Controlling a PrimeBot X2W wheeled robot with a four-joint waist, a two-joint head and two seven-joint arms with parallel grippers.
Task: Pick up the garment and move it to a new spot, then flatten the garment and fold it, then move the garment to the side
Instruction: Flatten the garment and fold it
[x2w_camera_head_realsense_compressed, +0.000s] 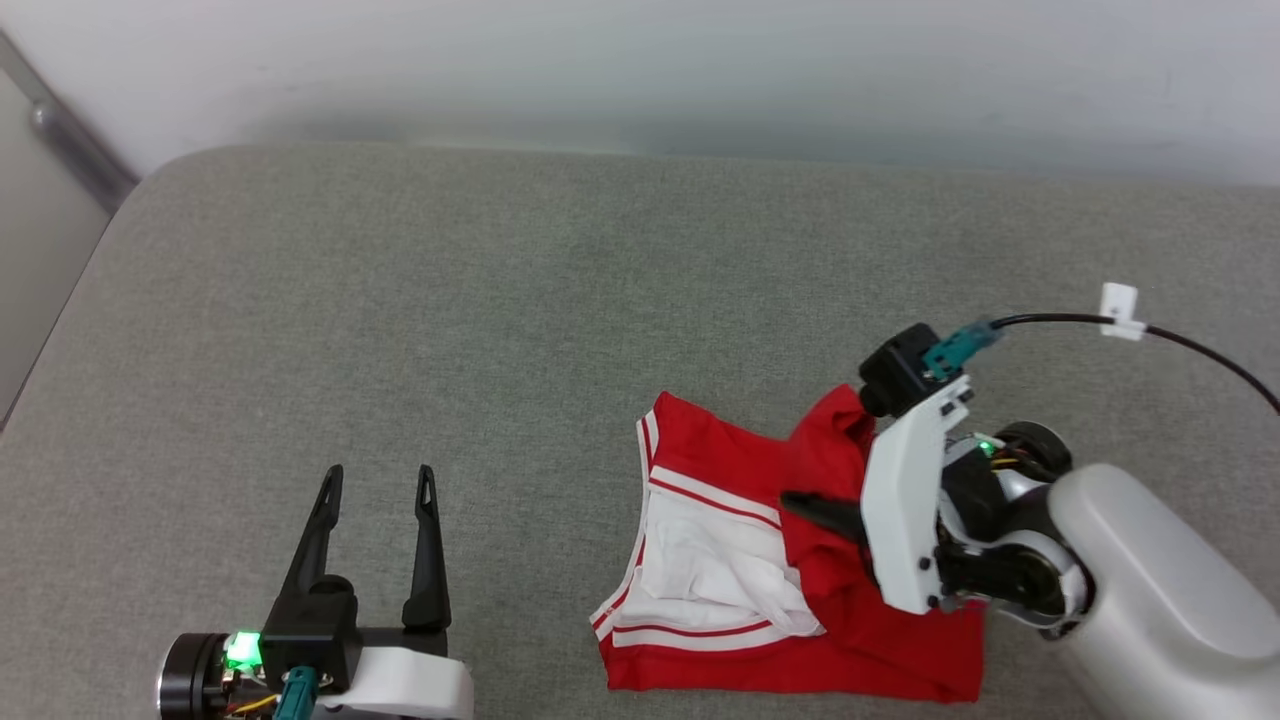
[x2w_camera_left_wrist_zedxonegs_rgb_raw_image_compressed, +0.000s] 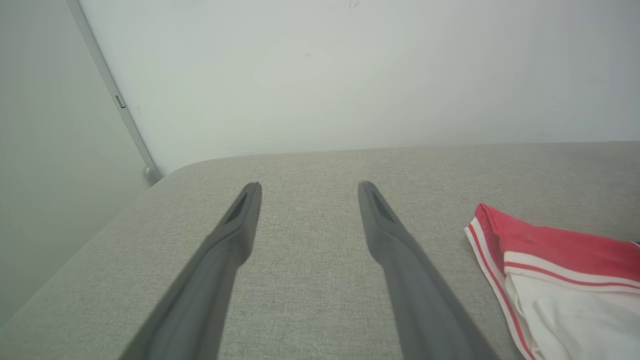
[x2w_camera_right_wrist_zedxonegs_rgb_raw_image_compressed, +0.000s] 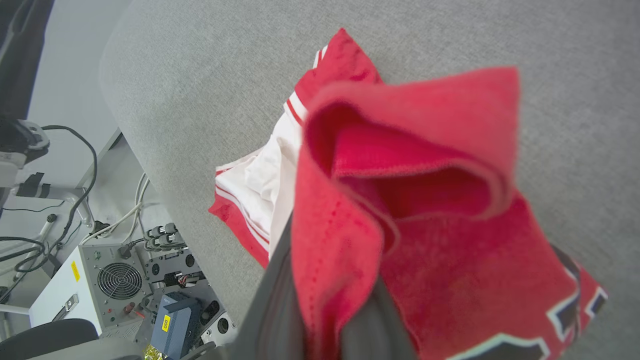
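Overhead, from the head view, a grey woven cushion surface (x2w_camera_head_realsense_compressed: 400, 300) with a rounded far-left corner runs up to a plain pale wall (x2w_camera_head_realsense_compressed: 640, 60), and a metal rail (x2w_camera_head_realsense_compressed: 70, 150) slants down the left edge. The garment (x2w_camera_head_realsense_compressed: 760, 600) lies bunched at the near right of the surface, red cloth with a white sleeve and striped trim facing left. The right gripper (x2w_camera_head_realsense_compressed: 805, 503) reaches in from the right and is clamped on a raised red fold at the garment's right part; a black cable (x2w_camera_head_realsense_compressed: 1200, 350) trails from its wrist. The left gripper (x2w_camera_head_realsense_compressed: 380, 475) hovers at the near left, jaws spread wide and holding nothing, well apart from the cloth. Next, the left wrist view shows its two dark fingers (x2w_camera_left_wrist_zedxonegs_rgb_raw_image_compressed: 240, 220) parted over bare grey fabric, the wall beyond, and the garment's striped edge at the right, clear of them. Last, in the right wrist view the red fold stands lifted between the dark fingers (x2w_camera_right_wrist_zedxonegs_rgb_raw_image_compressed: 270, 310), black white-outlined lettering (x2w_camera_right_wrist_zedxonegs_rgb_raw_image_compressed: 565, 315) at lower right, the rest lying on the surface; off its edge stand a fan-fronted box (x2w_camera_right_wrist_zedxonegs_rgb_raw_image_compressed: 100, 280) and a blue unit (x2w_camera_right_wrist_zedxonegs_rgb_raw_image_compressed: 172, 320) among wires.
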